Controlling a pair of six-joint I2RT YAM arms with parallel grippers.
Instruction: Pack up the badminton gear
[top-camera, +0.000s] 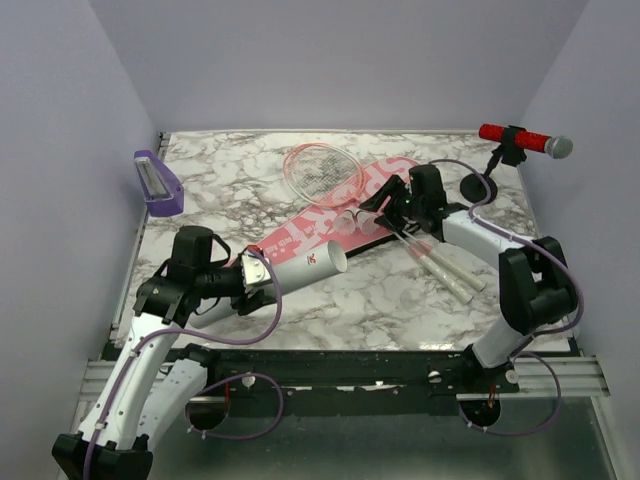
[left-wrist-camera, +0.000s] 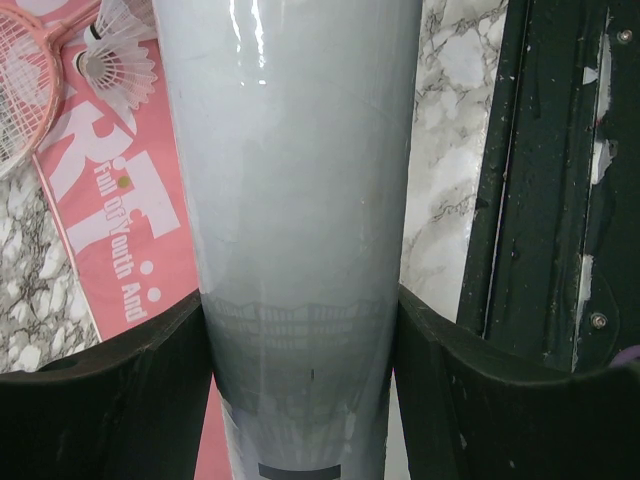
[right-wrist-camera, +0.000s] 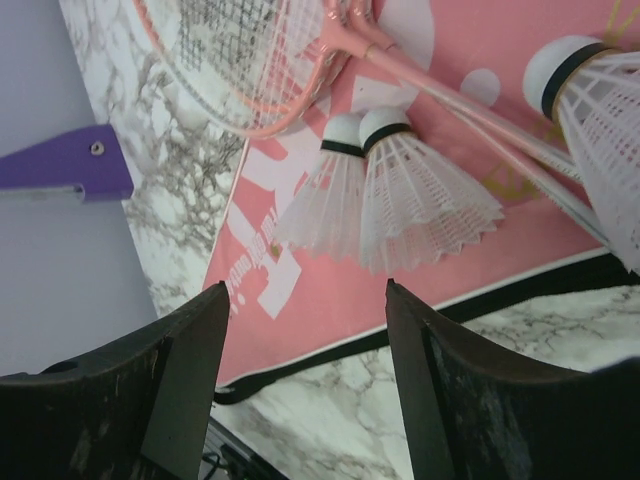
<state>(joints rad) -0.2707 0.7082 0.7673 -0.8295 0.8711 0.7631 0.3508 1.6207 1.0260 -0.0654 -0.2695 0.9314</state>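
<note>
My left gripper (top-camera: 250, 280) is shut on the white cylindrical tube (top-camera: 300, 268), which lies tilted over the near end of the pink SPORT bag (top-camera: 345, 205); the tube (left-wrist-camera: 295, 200) fills the left wrist view between the jaws. Pink-framed rackets (top-camera: 322, 168) lie on the bag, their pale handles (top-camera: 448, 272) pointing toward the right front. My right gripper (top-camera: 385, 205) is open and empty just above the bag (right-wrist-camera: 330, 280). Two white shuttlecocks (right-wrist-camera: 400, 195) lie side by side on the bag just ahead of its jaws, and a third (right-wrist-camera: 600, 130) is at the right edge.
A small purple tray (top-camera: 157, 183) sits at the back left edge. A red microphone (top-camera: 520, 138) on a black stand (top-camera: 480, 187) stands at the back right. Grey walls enclose the marble table (top-camera: 400, 300). A black rail (top-camera: 350, 365) runs along the near edge.
</note>
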